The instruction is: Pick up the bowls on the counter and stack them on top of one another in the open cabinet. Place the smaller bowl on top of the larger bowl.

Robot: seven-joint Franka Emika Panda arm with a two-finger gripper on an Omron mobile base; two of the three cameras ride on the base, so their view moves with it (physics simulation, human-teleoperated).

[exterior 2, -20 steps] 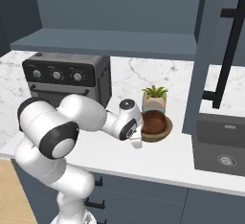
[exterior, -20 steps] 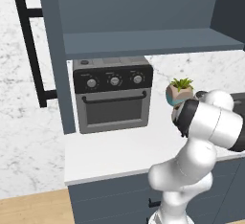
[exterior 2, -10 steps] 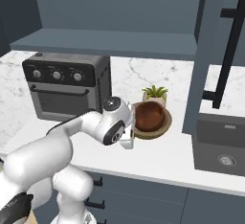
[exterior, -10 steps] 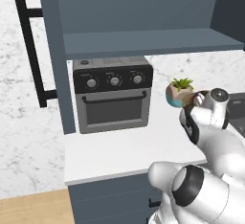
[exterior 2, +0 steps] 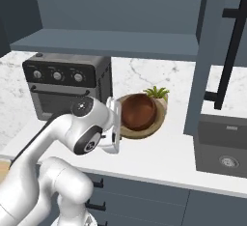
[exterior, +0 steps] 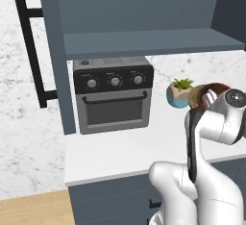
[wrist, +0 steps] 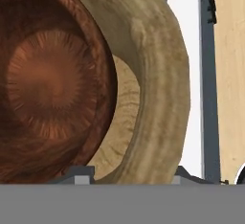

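Gripper (exterior 2: 120, 123), in the right base view, has lifted the nested bowls off the counter (exterior 2: 159, 157) and tipped them. The smaller bowl (exterior 2: 138, 111) sits inside the larger bowl (exterior 2: 153, 127), just beyond the hand. The open cabinet (exterior 2: 106, 44) shelf waits above. In the left base view, the forearm hides most of both bowls. In the hand view, the half-closed jaws straddle the larger bowl's rim, apparently gripping it. The fingertips (wrist: 79, 174) are cropped, leaving contact unclear.

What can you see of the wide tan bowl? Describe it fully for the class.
The tan bowl is wide, shallow and round, with a thick rim and a wood-grain look. It appears tipped up on edge above the white counter, its inside facing the camera. The smaller reddish-brown bowl sits nested inside it. A potted plant stands just behind.
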